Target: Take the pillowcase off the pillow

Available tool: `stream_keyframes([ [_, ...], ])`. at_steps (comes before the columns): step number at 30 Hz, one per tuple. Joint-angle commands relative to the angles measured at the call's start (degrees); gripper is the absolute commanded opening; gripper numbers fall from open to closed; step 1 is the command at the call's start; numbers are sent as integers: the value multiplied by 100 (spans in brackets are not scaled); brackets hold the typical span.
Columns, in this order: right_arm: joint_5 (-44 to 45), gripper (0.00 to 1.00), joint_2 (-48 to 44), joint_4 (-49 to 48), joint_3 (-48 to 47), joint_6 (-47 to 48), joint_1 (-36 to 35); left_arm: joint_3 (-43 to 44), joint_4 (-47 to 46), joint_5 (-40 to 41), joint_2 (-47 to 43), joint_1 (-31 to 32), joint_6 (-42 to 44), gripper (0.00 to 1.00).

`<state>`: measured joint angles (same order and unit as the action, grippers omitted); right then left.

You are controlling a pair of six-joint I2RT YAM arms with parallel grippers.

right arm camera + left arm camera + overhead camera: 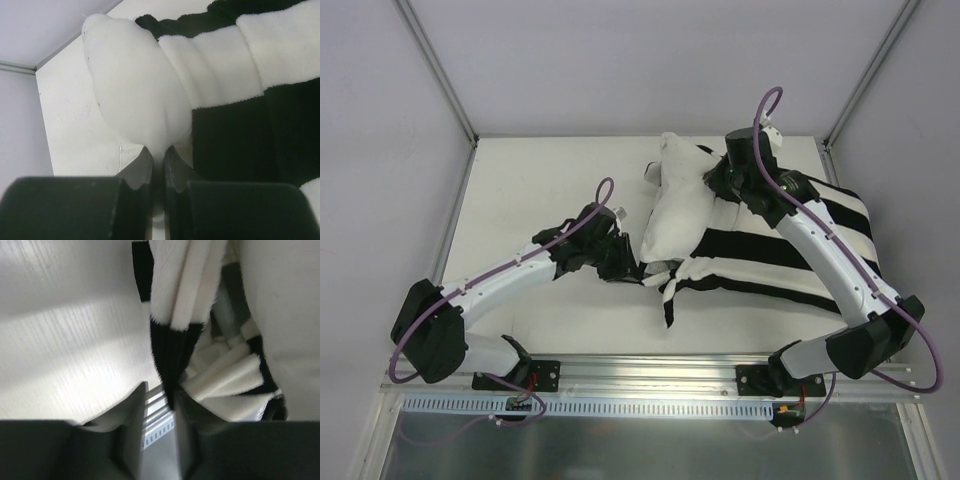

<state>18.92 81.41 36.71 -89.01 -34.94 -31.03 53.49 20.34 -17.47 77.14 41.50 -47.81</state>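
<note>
Closest to the lens, the left arm's fingers are opening at a black fold of the pillowcase, letting go of the cloth. The right arm's fingers are clamping a bulge of the pillow. Both arms are reaching out from a metal rail at the near edge of a white table, whose faintly grained top is catching soft light. Pale grey walls are enclosing it on three sides, with slim aluminium posts rising from the far corners.

The pillowcase is lying across the right half of the table. It is a plush, knit-like sleeve in broad black and white stripes, bunching into folds at its left-hand mouth near the table's middle. The pillow, plain white and plump, is bulging out of that mouth, its bared part lying just left of the stripes. That bared part is running from near to far, its small corner tab pointing toward the far edge. The pillowcase's long axis is running left to right, slanting toward the near right corner, with its stripes following the same line.
</note>
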Motion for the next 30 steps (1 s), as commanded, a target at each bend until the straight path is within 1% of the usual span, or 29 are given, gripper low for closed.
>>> stream_keyframes([
  [1, -141, 1, -555, -1008, 102, 135, 158, -172, 612, -54, -602, -185, 369, 29],
  [2, -473, 1, -582, -1008, 164, 189, 167, -216, 612, -185, -961, -482, 421, 72],
  [3, -694, 1, -582, -1008, 200, 241, 167, -312, 603, -291, -1156, -676, 483, 90],
  [4, -923, 1, -573, -999, 209, 416, 167, -357, 620, -422, -1349, -921, 649, 96],
  [5, -1421, 1, -512, -938, 200, 496, 158, -375, 621, -737, -1690, -1185, 729, 99],
  [6, -1635, 1, -486, -885, 200, 558, 150, -331, 638, -879, -1816, -1727, 790, 99],
  [7, -1750, 1, -468, -859, 217, 593, 115, -261, 673, -1011, -1904, -1950, 895, 99],
  [8, -1821, 1, -450, -858, 305, 620, 10, -156, 682, -1134, -1940, -2091, 940, 99],
  [9, -1813, 1, -433, -876, 358, 620, -61, 141, 682, -1161, -1888, -2154, 975, 99],
  [11, -1690, 1, -345, -981, 463, 541, -297, 432, 682, -1467, -1503, -2137, 958, 99],
  [13, -1663, 1, -257, -1025, 429, 488, -421, 828, 682, -1513, -1221, -1909, 1054, 99],
  [15, -1611, 1, -143, -1034, 306, 488, -580, 1135, 682, -1356, -948, -1655, 1186, 99],
  [16, -1584, 1, -73, -1025, 271, 488, -624, 1215, 673, -1346, -782, -1436, 1360, 99],
  [21, -1566, 1, 51, -1061, 148, 453, -738, 1584, 673, -1557, -218, -1021, 1626, 99],
  [26, -1593, 1, 112, -1034, 86, 462, -765, 1717, 656, -1435, 204, -635, 1802, 99],
  [30, -1584, 1, 86, -999, 51, 479, -765, 1507, 647, -1180, 266, -555, 1898, 99],
])
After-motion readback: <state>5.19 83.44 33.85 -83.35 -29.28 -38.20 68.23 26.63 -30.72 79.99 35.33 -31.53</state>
